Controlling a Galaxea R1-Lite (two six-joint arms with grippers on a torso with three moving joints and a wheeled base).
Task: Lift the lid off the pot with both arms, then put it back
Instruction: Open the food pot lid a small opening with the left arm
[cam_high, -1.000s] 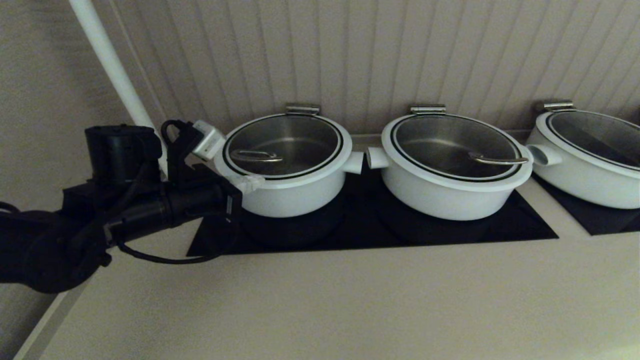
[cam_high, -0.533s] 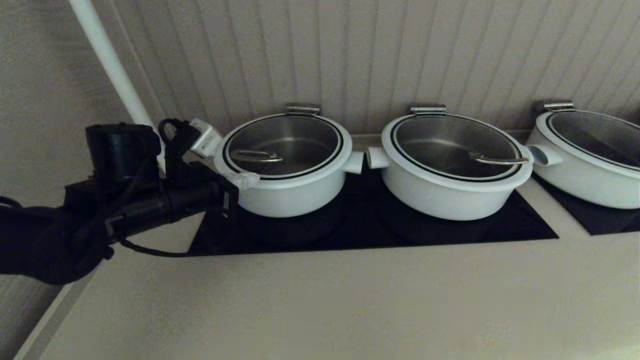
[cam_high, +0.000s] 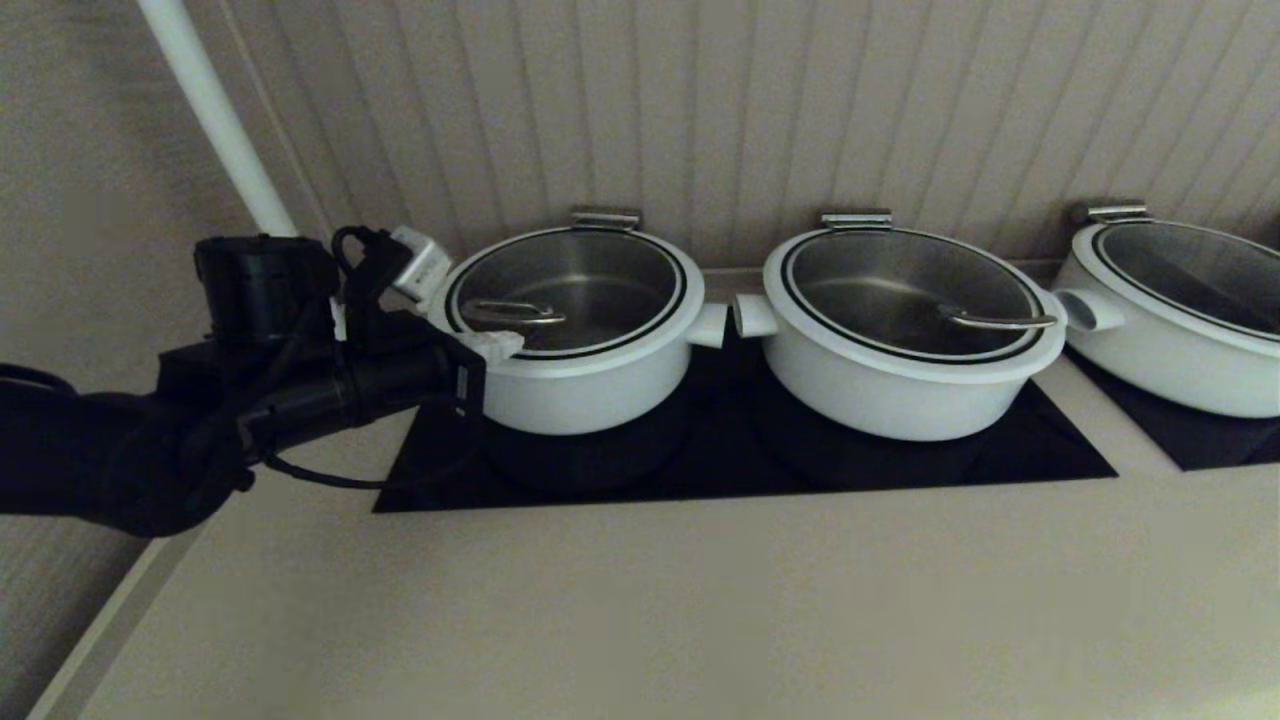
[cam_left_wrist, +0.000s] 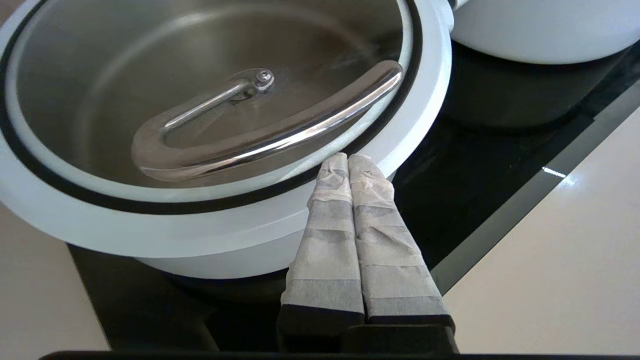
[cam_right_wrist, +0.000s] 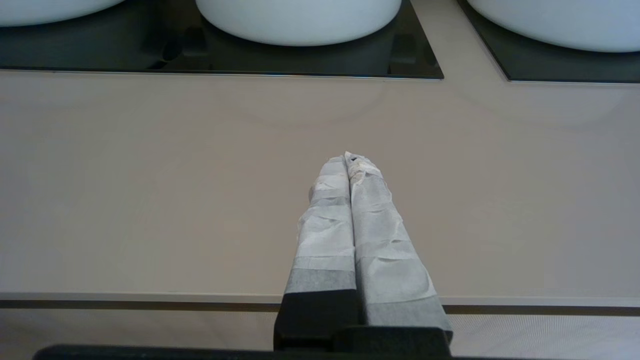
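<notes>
Lid (cam_high: 566, 290): seated on the pot (cam_high: 575, 385), loop handle (cam_left_wrist: 260, 130) standing up off the glass.
Pot: on the black hob (cam_high: 900, 450), at 9 o'clock of two other white pots.
Left claw (cam_left_wrist: 348, 159): closed, empty, tips over the lid's white rim at its 8 o'clock edge.
Right claw (cam_right_wrist: 348, 157): closed, empty, above bare worktop (cam_right_wrist: 150, 200), well apart from the pots.

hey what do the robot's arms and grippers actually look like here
The left arm is black-sleeved, with looping black cables and a small whitish box near the wrist. The left gripper has a black base and two long tapering fingers wrapped in crinkled whitish-grey tape. The right gripper looks the same: black base, taped pale fingers.
</notes>
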